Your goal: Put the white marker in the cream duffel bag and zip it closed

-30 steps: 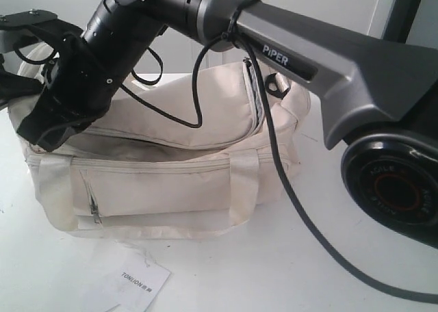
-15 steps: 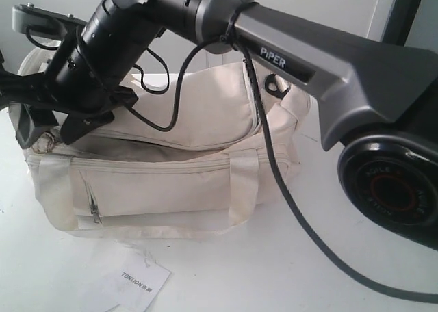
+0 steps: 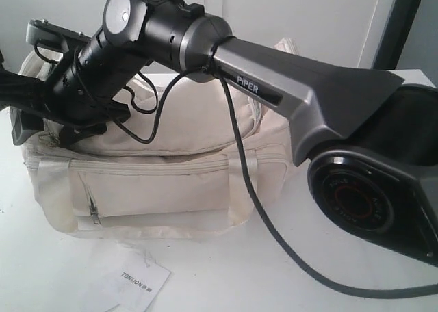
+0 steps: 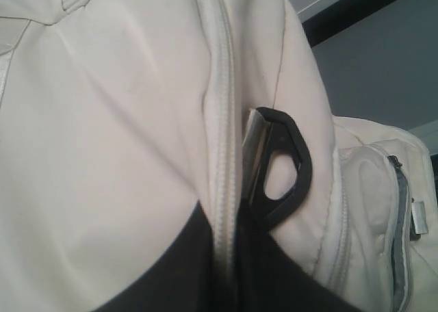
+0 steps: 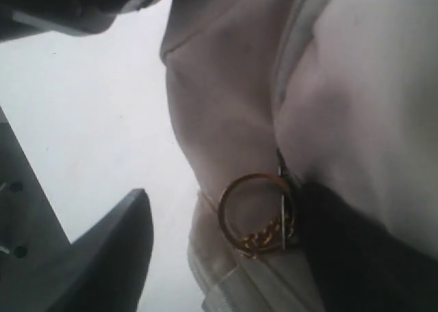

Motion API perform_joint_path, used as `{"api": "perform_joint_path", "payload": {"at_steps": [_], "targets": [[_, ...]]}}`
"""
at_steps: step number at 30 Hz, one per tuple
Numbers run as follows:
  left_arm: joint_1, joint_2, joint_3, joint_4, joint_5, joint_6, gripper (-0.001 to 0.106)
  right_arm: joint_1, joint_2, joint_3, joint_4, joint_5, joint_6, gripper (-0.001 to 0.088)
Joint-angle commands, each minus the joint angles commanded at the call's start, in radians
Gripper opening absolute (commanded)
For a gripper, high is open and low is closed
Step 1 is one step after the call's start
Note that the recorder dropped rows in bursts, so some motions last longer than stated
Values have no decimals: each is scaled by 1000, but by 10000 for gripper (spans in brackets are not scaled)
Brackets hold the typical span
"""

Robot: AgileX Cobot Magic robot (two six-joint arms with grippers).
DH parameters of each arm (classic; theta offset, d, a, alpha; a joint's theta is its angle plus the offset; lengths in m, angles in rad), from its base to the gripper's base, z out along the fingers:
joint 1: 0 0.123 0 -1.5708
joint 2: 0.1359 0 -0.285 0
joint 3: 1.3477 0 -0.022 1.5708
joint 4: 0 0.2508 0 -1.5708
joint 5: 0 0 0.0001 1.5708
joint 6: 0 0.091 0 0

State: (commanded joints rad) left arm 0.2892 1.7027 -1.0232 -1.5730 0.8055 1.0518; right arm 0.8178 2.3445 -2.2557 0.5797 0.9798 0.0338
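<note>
The cream duffel bag [image 3: 171, 189] stands on the white table [image 3: 226, 271], its top flap lying down. The white marker is out of view. My right gripper [image 3: 49, 128] reaches across to the bag's left end. In the right wrist view this gripper [image 5: 233, 257] is part open, its fingers [image 5: 109, 257] apart. The gold zip-pull ring [image 5: 254, 213] hangs loose between them. My left gripper [image 4: 229, 271] is shut on the bag's zip seam [image 4: 220, 154], beside a black strap ring [image 4: 282, 165].
A white paper TONLION tag [image 3: 137, 281] lies in front of the bag. A black cable [image 3: 263, 223] hangs from the right arm across the bag's front. The right arm's base [image 3: 369, 196] fills the right side. The left arm [image 3: 14, 86] shows at the far left edge.
The right gripper has gone from shut to part open at the bag's left end. The top flap has dropped and the gap under it has closed. The right arm swung left.
</note>
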Motion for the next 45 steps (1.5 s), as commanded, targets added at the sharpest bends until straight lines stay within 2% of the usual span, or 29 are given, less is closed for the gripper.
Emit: {"api": "perform_joint_path", "payload": {"at_steps": [3,5,7,8,17,27,39,42,43,45], "targets": [[0,0,0,-2,2,2,0,0,1,0,-1,0,-7,447],[0,0,0,-4,2,2,0,0,1,0,-1,0,-15,276],[0,0,0,-4,2,2,0,0,-1,0,-4,4,-50,63],[0,0,0,-4,2,2,0,0,-6,0,-10,4,-66,0],[0,0,0,-4,2,2,0,-4,-65,0,-96,92,-130,0],[0,0,0,-54,2,2,0,-4,-80,0,-105,241,-217,0],[0,0,0,-63,7,2,0,-4,-121,0,-119,241,-270,0],[0,0,0,-63,9,2,0,-1,-139,-2,-109,225,-345,2],[0,0,0,-63,9,7,0,7,-141,-2,-97,218,-424,26],[0,0,0,-63,17,23,0,20,-141,-2,-102,206,-536,165]]}}
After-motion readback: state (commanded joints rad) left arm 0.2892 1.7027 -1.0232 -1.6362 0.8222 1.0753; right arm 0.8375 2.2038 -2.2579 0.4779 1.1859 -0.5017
